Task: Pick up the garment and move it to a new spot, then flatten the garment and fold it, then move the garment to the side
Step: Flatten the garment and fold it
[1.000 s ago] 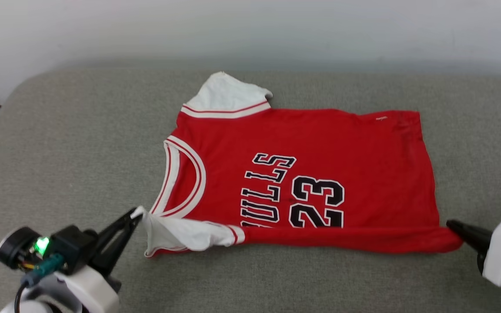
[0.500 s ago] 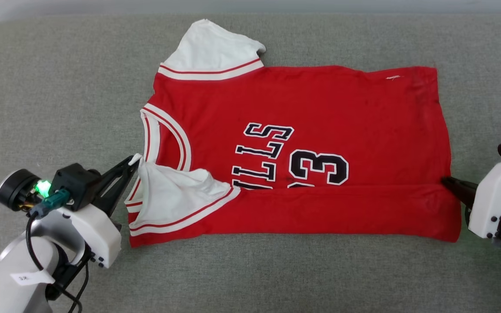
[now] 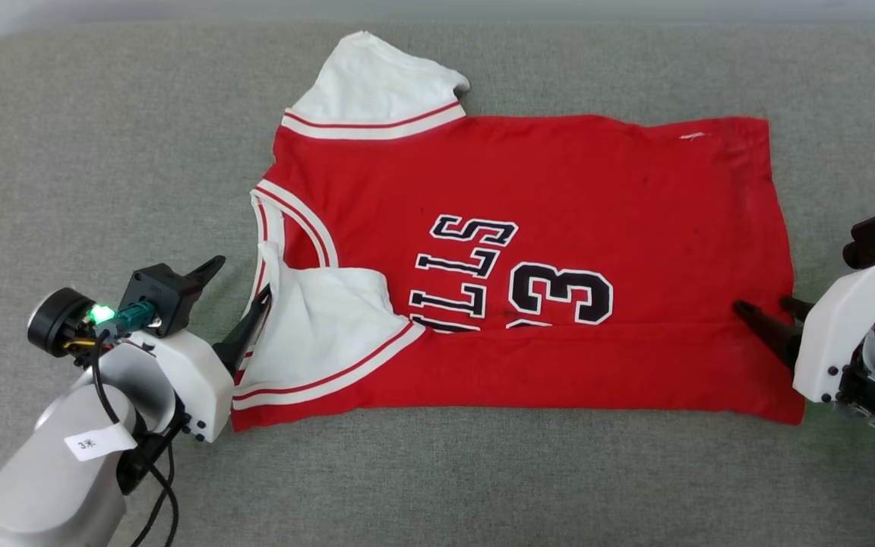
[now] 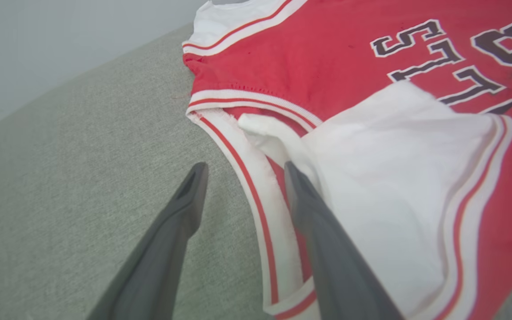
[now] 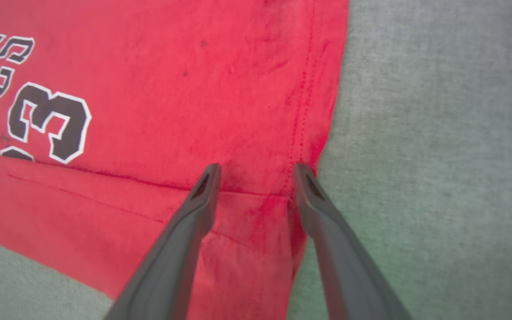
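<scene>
The red garment (image 3: pixel 559 190) lies flat on the grey cushion, neck to the left, hem to the right. Its near long edge is folded up over the lower part of the black print, and one white sleeve (image 3: pixel 316 327) lies on top of the front. My left gripper (image 3: pixel 240 279) stands open at the collar, one finger over the sleeve, nothing pinched between them. In the left wrist view the garment (image 4: pixel 327 66) lies ahead of the open left gripper (image 4: pixel 245 166). My right gripper (image 3: pixel 762 304) is open above the hem corner of the fold; the right wrist view shows the garment (image 5: pixel 194 89) under the right gripper (image 5: pixel 257 168).
The grey upholstered surface (image 3: pixel 103 152) stretches well beyond the garment on the left, right and near side. A pale wall (image 4: pixel 60 44) rises behind its far edge. The other white sleeve (image 3: pixel 373 83) points toward the far edge.
Both grippers have opened and let go of the garment's folded edge, which now rests on the front. The sleeve is still raised a little at the collar. The head camera tilted down earlier.
</scene>
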Motion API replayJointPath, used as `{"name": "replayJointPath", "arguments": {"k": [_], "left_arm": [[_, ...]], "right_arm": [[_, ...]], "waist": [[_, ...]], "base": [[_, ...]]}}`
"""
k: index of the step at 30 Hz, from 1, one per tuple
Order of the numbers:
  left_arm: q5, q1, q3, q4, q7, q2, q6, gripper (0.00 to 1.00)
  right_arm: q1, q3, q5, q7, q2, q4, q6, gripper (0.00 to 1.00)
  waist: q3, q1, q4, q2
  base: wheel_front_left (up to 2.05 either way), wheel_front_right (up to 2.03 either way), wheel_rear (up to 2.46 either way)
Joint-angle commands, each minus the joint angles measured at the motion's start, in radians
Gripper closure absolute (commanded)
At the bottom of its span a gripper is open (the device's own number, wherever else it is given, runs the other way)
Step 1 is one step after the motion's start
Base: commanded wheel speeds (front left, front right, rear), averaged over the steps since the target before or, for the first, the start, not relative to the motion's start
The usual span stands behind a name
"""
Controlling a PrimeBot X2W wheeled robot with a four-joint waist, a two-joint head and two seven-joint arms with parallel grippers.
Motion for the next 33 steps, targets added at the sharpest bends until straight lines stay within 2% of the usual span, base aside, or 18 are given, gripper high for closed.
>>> {"name": "replayJointPath", "arguments": {"k": [1,8,13,16,25,33], "left_arm": [[-0.008,-0.007,0.002,0.015,-0.014,-0.012,0.007,0.00],[-0.061,0.030,0.058,0.045,-0.067,-0.064,0.085,0.00],[-0.113,0.098,0.108,-0.010,-0.082,-0.087,0.164,0.00],[-0.138,0.160,0.125,-0.069,-0.075,-0.098,0.211,0.00],[-0.157,0.351,0.120,-0.262,-0.010,-0.086,0.338,0.00],[-0.137,0.422,0.063,-0.339,0.122,-0.046,0.388,0.00]], "right_arm": [[-0.014,0.002,0.007,-0.016,-0.003,0.010,-0.001,0.00],[0.023,0.027,0.016,-0.102,-0.025,0.000,-0.001,0.00],[0.080,0.038,-0.026,-0.154,-0.041,-0.049,-0.001,0.00],[0.121,0.024,-0.061,-0.169,-0.030,-0.083,-0.001,0.00],[0.260,-0.068,-0.176,-0.118,0.057,-0.196,-0.001,0.00],[0.352,-0.162,-0.293,-0.052,0.158,-0.315,-0.001,0.00]], "waist": [[-0.020,-0.0002,0.000,0.0000],[-0.105,-0.0002,0.001,0.0000],[-0.149,-0.0002,0.000,0.0000],[-0.166,-0.0002,-0.001,0.0000],[-0.187,-0.0002,-0.005,0.0000],[-0.155,-0.0002,-0.014,0.0000]], "base": [[0.00,0.00,0.00],[0.00,0.00,0.00],[0.00,0.00,0.00],[0.00,0.00,0.00],[0.00,0.00,0.00],[0.00,0.00,0.00]]}}
